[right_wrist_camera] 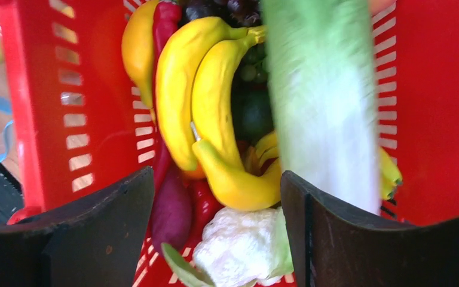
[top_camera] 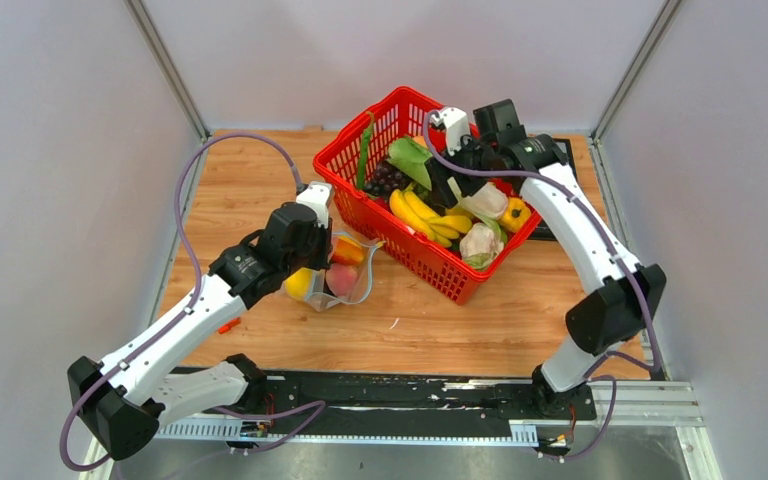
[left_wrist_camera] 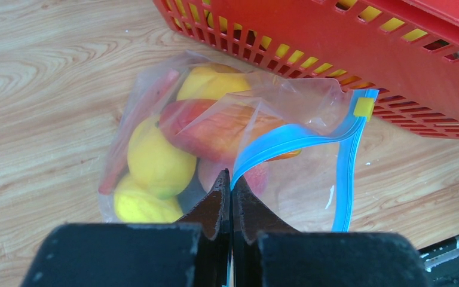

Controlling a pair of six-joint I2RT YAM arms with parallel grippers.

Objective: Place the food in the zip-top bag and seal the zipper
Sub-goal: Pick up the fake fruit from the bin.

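Left gripper (left_wrist_camera: 231, 181) is pressed together on the teal zipper (left_wrist_camera: 287, 139), holding up the mouth of the zip-top bag (left_wrist_camera: 302, 101), which lies just beside the red basket (left_wrist_camera: 358, 54). Yellow fruits (left_wrist_camera: 155, 158) and a peach (left_wrist_camera: 215, 122) are already inside; the mouth gapes, unsealed. Right gripper (right_wrist_camera: 216, 176) hangs spread over the basket, where bananas (right_wrist_camera: 179, 89) lie crowded by the cabbage (right_wrist_camera: 329, 107) and cauliflower (right_wrist_camera: 239, 251). Loading looks partly done, and sealing is wholly left.

No text, brand, number or sign can be read anywhere; the small yellow tab (left_wrist_camera: 364, 107) on the zipper (left_wrist_camera: 287, 139) of the zip-top bag (left_wrist_camera: 302, 173) is plain.
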